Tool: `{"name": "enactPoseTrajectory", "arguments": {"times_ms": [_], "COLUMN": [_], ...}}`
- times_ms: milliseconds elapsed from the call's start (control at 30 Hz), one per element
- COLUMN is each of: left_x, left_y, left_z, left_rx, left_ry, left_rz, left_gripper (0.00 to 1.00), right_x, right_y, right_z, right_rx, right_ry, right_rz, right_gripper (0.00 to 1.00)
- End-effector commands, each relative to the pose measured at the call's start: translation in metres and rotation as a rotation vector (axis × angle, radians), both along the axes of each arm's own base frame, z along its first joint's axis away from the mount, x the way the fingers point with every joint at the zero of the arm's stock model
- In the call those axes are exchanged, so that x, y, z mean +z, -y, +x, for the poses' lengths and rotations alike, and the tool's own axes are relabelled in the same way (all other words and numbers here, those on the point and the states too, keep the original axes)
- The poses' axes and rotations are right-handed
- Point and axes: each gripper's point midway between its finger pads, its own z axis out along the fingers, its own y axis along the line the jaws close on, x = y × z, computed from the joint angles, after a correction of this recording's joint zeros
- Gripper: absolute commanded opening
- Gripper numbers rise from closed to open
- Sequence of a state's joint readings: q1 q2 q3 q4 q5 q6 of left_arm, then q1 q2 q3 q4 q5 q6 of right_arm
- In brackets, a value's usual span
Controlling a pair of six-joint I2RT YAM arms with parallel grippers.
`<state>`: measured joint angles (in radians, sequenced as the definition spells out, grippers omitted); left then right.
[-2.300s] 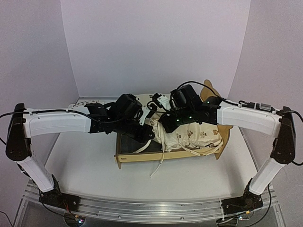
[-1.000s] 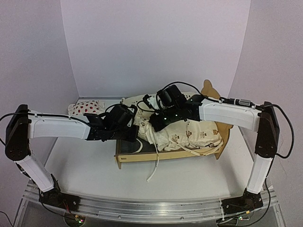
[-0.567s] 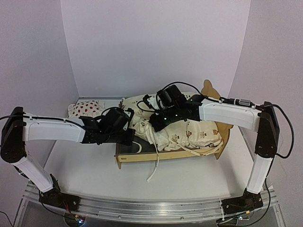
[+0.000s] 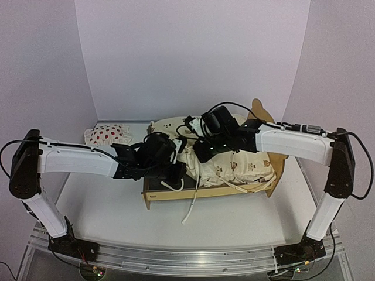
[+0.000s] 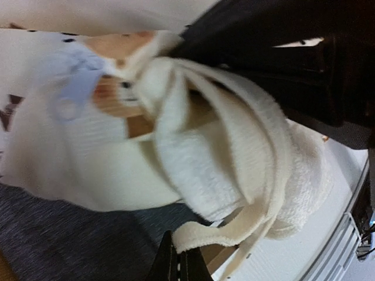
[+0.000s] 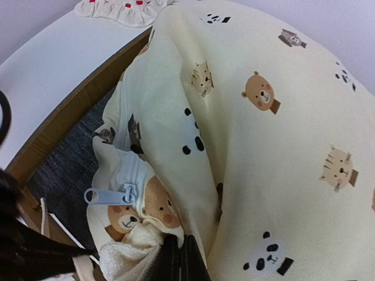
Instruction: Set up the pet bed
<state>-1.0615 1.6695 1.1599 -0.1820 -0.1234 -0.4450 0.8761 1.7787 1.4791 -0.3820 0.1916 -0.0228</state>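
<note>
Top external — left gripper (image 4: 173, 171), right gripper (image 4: 199, 157): jaws pressed together, pinching the cover (image 4: 246, 164). We fear opposed pulls dragging the pet bed (image 4: 176, 196) toward the table's (image 4: 105, 216) near edge.

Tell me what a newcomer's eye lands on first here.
The cream animal-print cover lies heaped in the plywood pet bed at centre, its ties spilling over the front. The left gripper and right gripper meet at its left end, both shut, seemingly pinching fabric. A strawberry pillow lies back left.
</note>
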Motion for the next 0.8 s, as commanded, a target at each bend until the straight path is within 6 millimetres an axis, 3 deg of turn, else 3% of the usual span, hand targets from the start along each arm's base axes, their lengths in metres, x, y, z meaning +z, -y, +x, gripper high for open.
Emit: {"name": "enactPoseTrajectory", "arguments": {"times_ms": [0, 200, 600, 767], "left_x": [0.039, 0.044, 0.059, 0.048], "left_y": [0.043, 0.046, -0.001, -0.025], "left_z": [-0.003, -0.001, 0.012, 0.01], "left_rx": [-0.069, -0.029, 0.183, 0.24], "left_ry": [0.021, 0.006, 0.064, 0.067], "left_rz": [-0.119, -0.144, -0.174, -0.159], "left_gripper": [0.0, 0.0, 0.0, 0.0], "right_x": [0.033, 0.036, 0.027, 0.019], "right_y": [0.024, 0.024, -0.007, -0.021], "right_z": [0.005, 0.006, 0.016, 0.017], "right_rx": [-0.05, -0.041, 0.0, 0.024], "right_ry": [0.115, 0.13, 0.08, 0.039], "right_rz": [-0.028, -0.036, 0.003, 0.027], "right_gripper": [0.0, 0.0, 0.0, 0.0]}}
